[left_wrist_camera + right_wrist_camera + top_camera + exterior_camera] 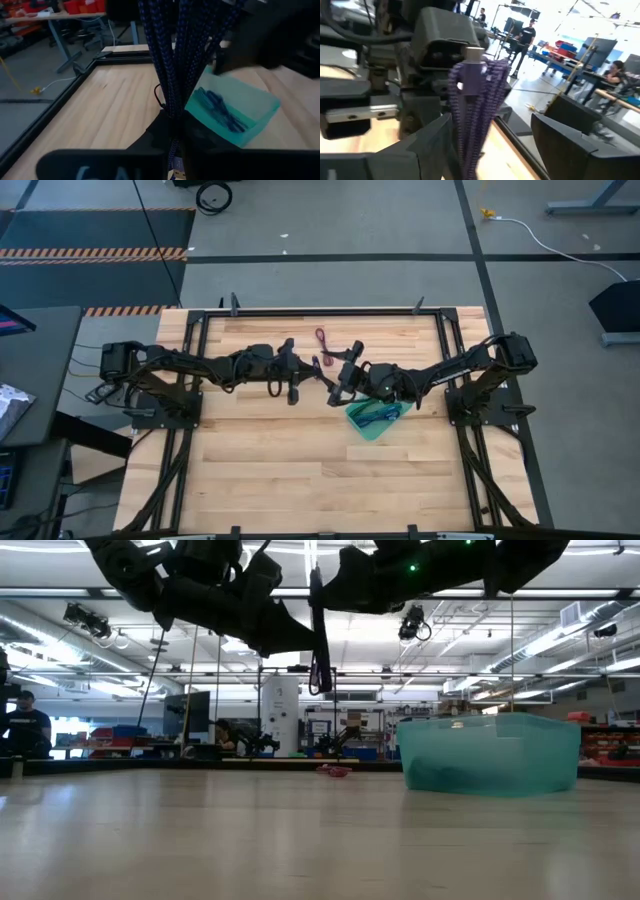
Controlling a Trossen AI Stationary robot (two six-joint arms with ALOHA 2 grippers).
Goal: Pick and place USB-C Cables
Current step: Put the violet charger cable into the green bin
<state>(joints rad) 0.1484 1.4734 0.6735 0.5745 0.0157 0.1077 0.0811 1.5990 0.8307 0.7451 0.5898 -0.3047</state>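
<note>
Purple-blue cable (172,65): light, limp braided bundle hanging mid-air above the table (260,470) beside the teal tray (372,423), clenched in left pincer (322,376), right pincer (343,383) released alongside; best gripped mid-bundle, across all strands.

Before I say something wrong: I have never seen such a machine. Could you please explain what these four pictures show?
These are two robot arms at a wooden table. One picture looks down from above, one looks level across the table, and two come from cameras on the arms' wrists. On the table lie a maroon cable and a teal tray with a blue cable inside. The left gripper appears to hold a purple-blue cable hanging in the air. The right gripper is open around it.
</note>
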